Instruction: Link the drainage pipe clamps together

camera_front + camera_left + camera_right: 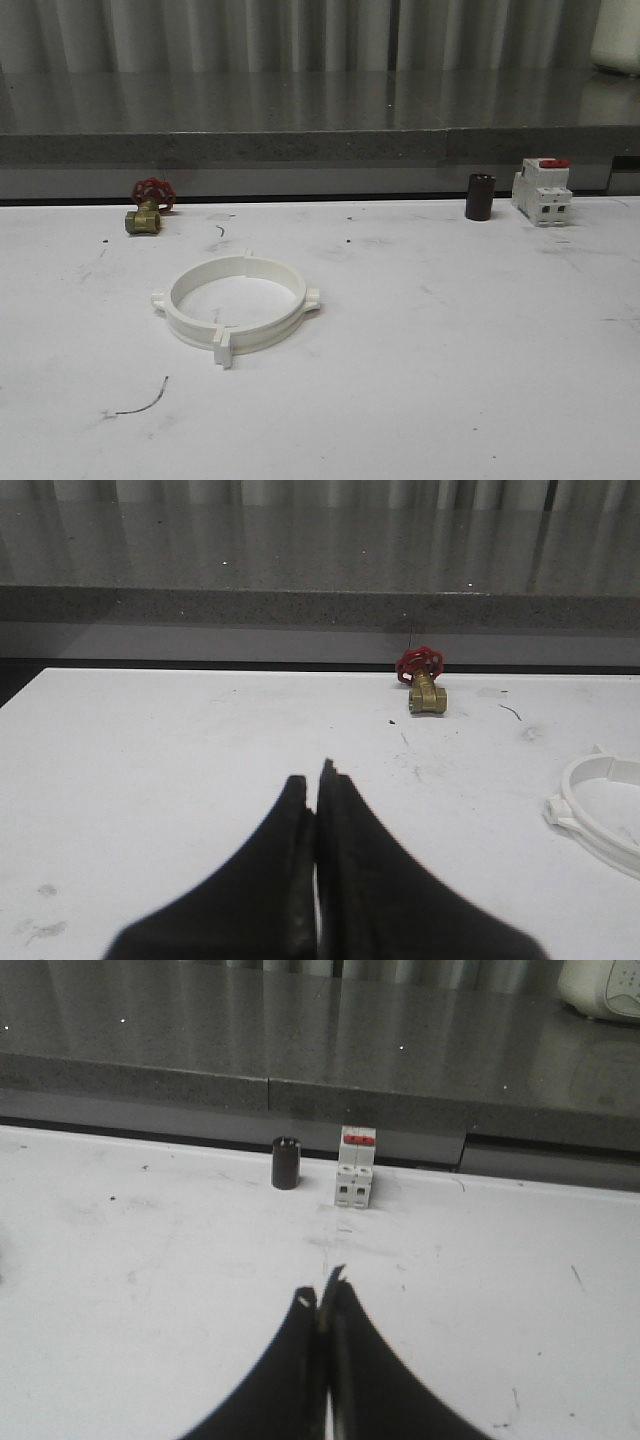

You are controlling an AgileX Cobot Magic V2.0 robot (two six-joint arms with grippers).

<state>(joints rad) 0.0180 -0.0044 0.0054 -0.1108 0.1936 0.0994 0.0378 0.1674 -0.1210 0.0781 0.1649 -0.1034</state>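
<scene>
Left gripper [316, 780] pressed closed, holding nothing; clamps [600, 810] lie joined as a ring well off to its side; right gripper [322, 1295] likewise closed, empty, facing the breaker [355, 1167].

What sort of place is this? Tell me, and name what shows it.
Probably a workshop or lab test bench, not a home: a scuffed white table holding plumbing and electrical parts, namely the drainage pipe clamps, a brass valve with a red handwheel, and a breaker block.
</scene>
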